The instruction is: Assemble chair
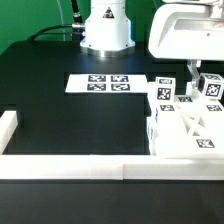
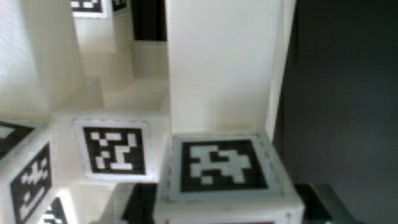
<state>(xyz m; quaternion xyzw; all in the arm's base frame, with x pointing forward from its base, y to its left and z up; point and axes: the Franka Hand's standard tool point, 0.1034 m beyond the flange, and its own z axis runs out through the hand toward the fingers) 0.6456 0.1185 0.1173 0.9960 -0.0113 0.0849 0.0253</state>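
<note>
Black table (image 1: 70, 120): chair (image 1: 185, 128) parts clustered at exterior view's right; pincer (image 1: 192, 74) over them (grip state unclear).

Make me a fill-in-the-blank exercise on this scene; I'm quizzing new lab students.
1. The flat white marker board lies on the ____ table.
2. The small blocky white plastic chair parts sit at the exterior view's ____ side.
3. Each chair part carries square black-and-____ tags.
4. The long white rail edges the table's ____ side in the exterior view.

Missing words: black; right; white; near
</note>
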